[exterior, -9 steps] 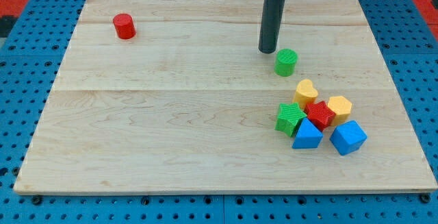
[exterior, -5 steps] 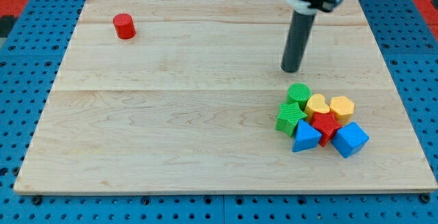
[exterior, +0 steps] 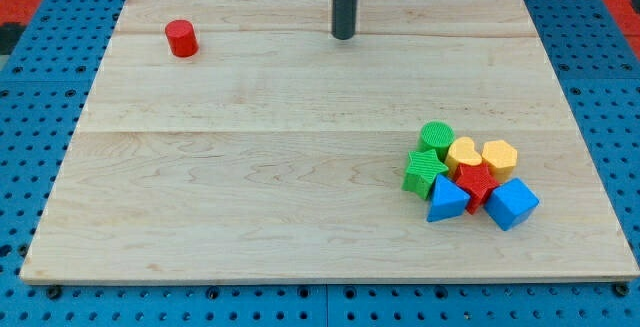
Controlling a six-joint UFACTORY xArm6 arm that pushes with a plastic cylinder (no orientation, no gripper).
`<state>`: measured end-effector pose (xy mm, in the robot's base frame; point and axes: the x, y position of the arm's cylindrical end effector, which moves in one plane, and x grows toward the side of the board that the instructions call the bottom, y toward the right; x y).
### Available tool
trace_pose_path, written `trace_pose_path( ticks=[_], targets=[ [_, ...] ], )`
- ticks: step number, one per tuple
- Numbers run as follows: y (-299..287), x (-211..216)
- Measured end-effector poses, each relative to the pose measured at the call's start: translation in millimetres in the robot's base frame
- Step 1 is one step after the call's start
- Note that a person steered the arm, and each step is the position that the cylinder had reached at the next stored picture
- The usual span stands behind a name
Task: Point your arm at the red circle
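My tip (exterior: 344,37) sits near the counter's (exterior: 250,197) top edge, well right of the red circle (exterior: 182,39) at top left — level with it, seemingly for pointing. No fingers here — just a rod.

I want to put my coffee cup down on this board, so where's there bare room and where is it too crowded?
Bare wood runs from the red circle and my tip down to the view's bottom-left. Crowded at the lower right: green circle, green star, yellow heart, yellow hexagon, red star, blue triangle, blue cube.
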<state>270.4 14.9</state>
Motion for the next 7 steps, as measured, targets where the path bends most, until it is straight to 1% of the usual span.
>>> trace_pose_path(
  ticks=[1, 3, 4, 5, 6, 7],
  targets=[
    [-24.7, -7.8],
    [-26.1, -7.8],
    [-61.7, -19.9],
    [-126.2, -39.8],
    [-197.3, -41.1],
    [-217.7, -4.6]
  ],
)
